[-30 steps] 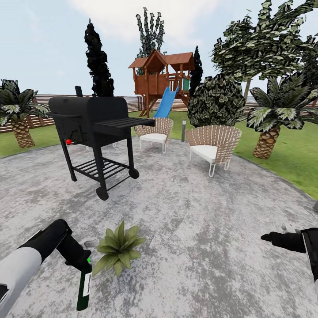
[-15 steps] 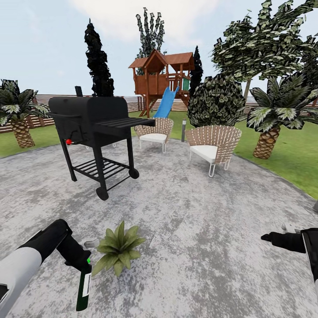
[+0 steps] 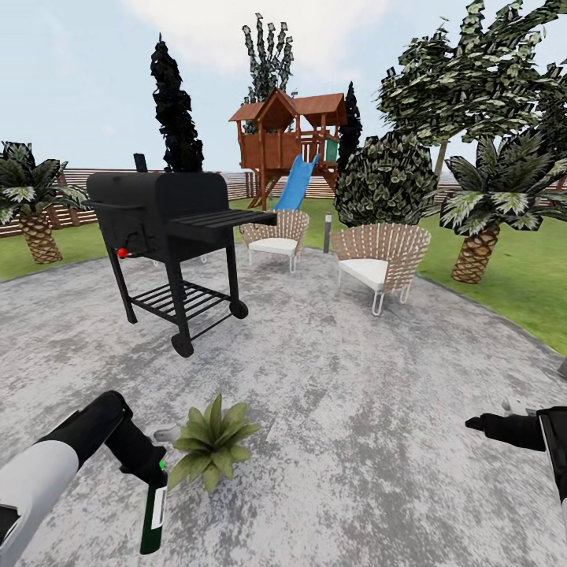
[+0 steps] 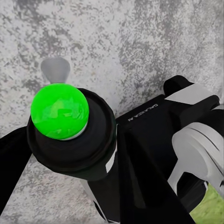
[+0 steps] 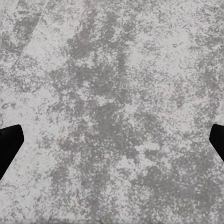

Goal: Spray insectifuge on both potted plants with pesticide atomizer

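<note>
My left gripper [image 3: 143,466] is shut on the pesticide atomizer [image 3: 153,510], whose dark green body hangs down below the hand near the bottom left of the head view. Its white nozzle [image 3: 165,433] points toward a potted plant [image 3: 211,442], a low rosette of pointed green leaves on the grey paved patio [image 3: 354,409], right next to the atomizer. In the left wrist view the atomizer's head [image 4: 70,140] shows a bright green dot [image 4: 59,111] and the white nozzle [image 4: 55,70] over the paving. My right gripper [image 3: 472,424] hovers open above bare paving at the right edge.
A black wheeled grill [image 3: 169,224] stands at the left on the patio. Two wicker chairs [image 3: 276,236] [image 3: 382,261] sit behind, with a short lamp post [image 3: 327,231] between them. Palm trees [image 3: 480,213] [image 3: 31,205], lawn, a wooden fence and a play tower with a slide [image 3: 287,146] ring the patio.
My left arm has shifted slightly to the right with the atomizer, bringing it a little closer to the potted plant. The right arm has not moved.
</note>
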